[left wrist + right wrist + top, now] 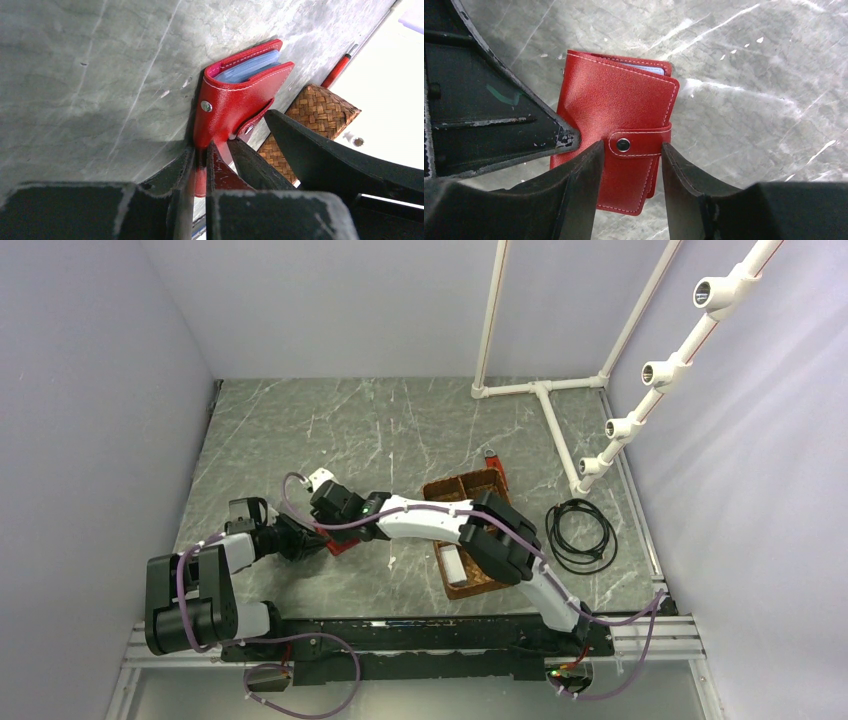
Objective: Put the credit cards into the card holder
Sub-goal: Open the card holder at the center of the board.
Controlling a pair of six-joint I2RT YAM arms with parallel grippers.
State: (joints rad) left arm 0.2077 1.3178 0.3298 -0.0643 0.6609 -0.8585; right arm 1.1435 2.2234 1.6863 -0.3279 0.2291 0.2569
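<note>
The card holder (pixel 341 545) is a small red wallet, folded over, lying on the grey marble table. My left gripper (pixel 205 147) is shut on its near edge, its fingers pinching the red leather. Light blue credit cards (pixel 247 69) show between the covers at the far end, and a thin card edge (pixel 646 68) peeks out in the right wrist view. My right gripper (pixel 631 150) hangs over the card holder (pixel 614 105), open, with the snap tab (pixel 634 145) between its fingers. In the top view both grippers meet at the card holder, left of centre.
A brown woven basket (pixel 470 490) stands right of the card holder, partly under my right arm. A red tool (pixel 492 462) lies at its far edge. A black cable coil (pixel 580 530) and a white pipe frame (pixel 540 390) lie to the right and back.
</note>
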